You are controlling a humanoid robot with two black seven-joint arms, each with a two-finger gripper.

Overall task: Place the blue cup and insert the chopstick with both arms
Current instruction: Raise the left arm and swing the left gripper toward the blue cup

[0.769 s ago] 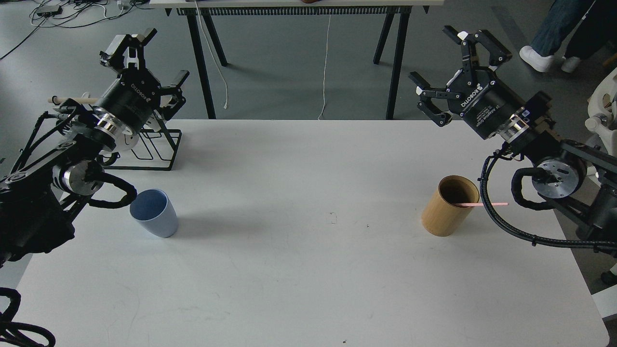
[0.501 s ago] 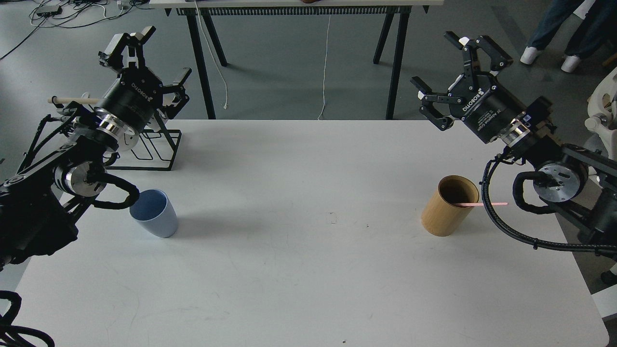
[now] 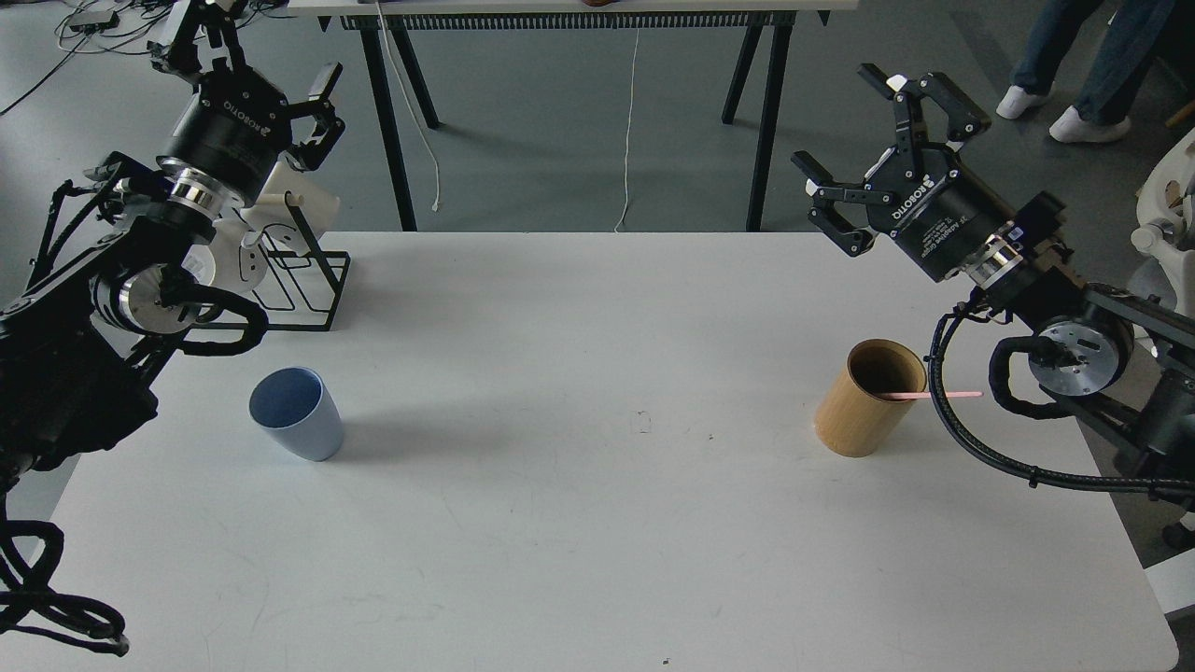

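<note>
Our left end effector [image 3: 245,51] is up past the table's far left corner, above the black wire rack [image 3: 294,280], fingers spread wide, holding nothing. The rack sits at the far left edge of the white table [image 3: 579,523] with two white mugs [image 3: 301,207] on it, partly hidden by our left arm [image 3: 140,289].

The blue cup [image 3: 297,426] stands upright near the left edge, nearer to us than the rack, open end up, well apart from the left end effector. Nothing shows inside it.

The middle of the table carries only a small dark mark [image 3: 642,423].

Toward the right edge stands the tan wooden cylinder [image 3: 870,398], upright. The chopstick [image 3: 934,395] leans in it, one end inside and the pink end sticking out over the rim toward the right edge, passing behind a black cable [image 3: 943,411] of our right arm [image 3: 1074,336].

Our right end effector [image 3: 887,140] hangs past the far edge near the right corner, above and beyond the cylinder, fingers wide, empty, well apart from the chopstick.

A person's legs and white shoes [image 3: 1055,112] show on the floor beyond the far right corner.
</note>
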